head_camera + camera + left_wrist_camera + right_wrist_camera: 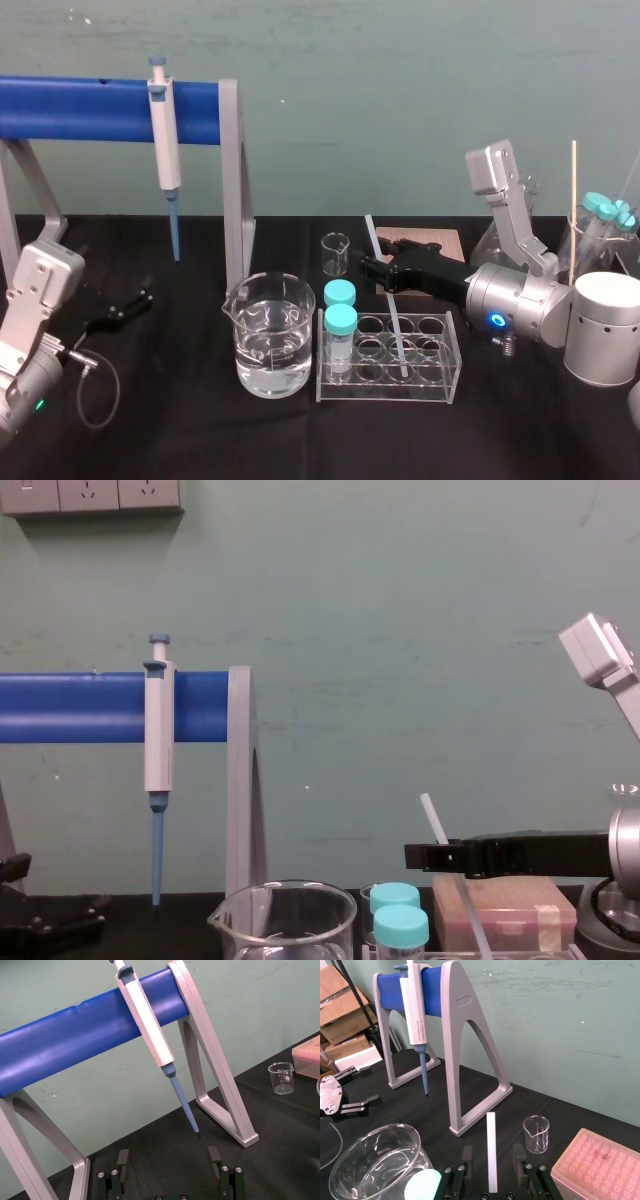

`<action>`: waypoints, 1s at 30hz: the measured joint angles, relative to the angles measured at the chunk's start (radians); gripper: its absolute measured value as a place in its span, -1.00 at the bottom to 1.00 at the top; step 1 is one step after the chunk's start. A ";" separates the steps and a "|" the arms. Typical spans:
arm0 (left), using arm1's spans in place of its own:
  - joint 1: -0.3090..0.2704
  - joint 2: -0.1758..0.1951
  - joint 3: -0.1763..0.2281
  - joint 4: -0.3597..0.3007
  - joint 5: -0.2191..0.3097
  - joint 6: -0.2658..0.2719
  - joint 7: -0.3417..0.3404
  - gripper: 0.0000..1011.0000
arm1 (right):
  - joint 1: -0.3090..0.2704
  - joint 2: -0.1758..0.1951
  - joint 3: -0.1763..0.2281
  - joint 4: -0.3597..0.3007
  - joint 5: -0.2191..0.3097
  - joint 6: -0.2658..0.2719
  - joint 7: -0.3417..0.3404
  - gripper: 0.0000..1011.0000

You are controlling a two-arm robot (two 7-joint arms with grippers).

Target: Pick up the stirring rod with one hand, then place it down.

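straddling stirring rod (491, 1130) — r gripper (492, 1152), jaws apart

Right hand (368, 268) extends inward, fingers apart; left hand (135, 303) lies parked, fingers apart.

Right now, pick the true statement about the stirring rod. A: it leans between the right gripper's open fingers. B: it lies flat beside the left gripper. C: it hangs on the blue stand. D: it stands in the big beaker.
A: the right wrist view shows the stirring rod in the gap of the open right gripper, its lower end in the tube rack; the left gripper sits parked at far left.
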 joint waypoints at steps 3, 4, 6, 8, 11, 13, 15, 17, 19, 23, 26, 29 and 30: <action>0.000 0.000 0.000 0.000 0.000 0.000 0.000 0.98 | 0.000 0.000 0.000 0.000 0.000 0.000 0.000 -0.11; 0.000 0.000 0.000 0.000 0.000 0.000 0.000 0.98 | 0.000 0.000 0.000 0.000 0.000 0.000 0.000 -0.20; 0.000 0.000 0.000 0.000 0.000 0.000 0.000 0.98 | 0.000 0.000 0.000 0.000 0.000 0.000 0.000 -0.32; 0.000 0.000 0.000 0.000 0.000 0.000 0.000 0.98 | 0.000 0.000 0.000 0.000 0.000 0.000 0.000 -0.44; 0.000 0.000 0.000 0.000 0.000 0.000 0.000 0.98 | 0.000 0.000 0.000 0.000 0.000 0.000 0.000 -0.62; 0.000 0.000 0.000 0.000 0.000 0.000 0.000 0.98 | 0.000 0.000 0.000 0.000 0.000 0.000 0.000 -0.73; 0.000 0.000 0.000 0.000 0.000 0.000 0.000 0.98 | 0.000 0.000 0.000 0.000 0.000 0.000 0.000 -0.86; 0.000 0.000 0.000 0.000 0.000 0.000 0.000 0.98 | 0.000 0.000 0.000 0.000 0.000 0.000 0.000 -0.86; 0.000 0.000 0.000 0.000 0.000 0.000 0.000 0.98 | 0.000 0.000 0.000 0.000 0.000 0.000 0.000 -0.86; 0.000 0.000 0.000 0.000 0.000 0.000 0.000 0.98 | -0.008 -0.001 0.005 -0.005 0.001 -0.023 0.002 -0.86; 0.000 0.000 0.000 0.000 0.000 0.000 0.000 0.98 | -0.021 0.000 0.008 -0.015 -0.001 -0.061 0.007 -0.86; 0.000 0.000 0.000 0.000 0.000 0.000 0.000 0.98 | -0.039 0.005 0.012 -0.029 -0.017 -0.116 0.009 -0.86; 0.000 0.000 0.000 0.000 0.000 0.000 0.000 0.98 | -0.051 0.008 0.016 -0.037 -0.027 -0.146 0.009 -0.86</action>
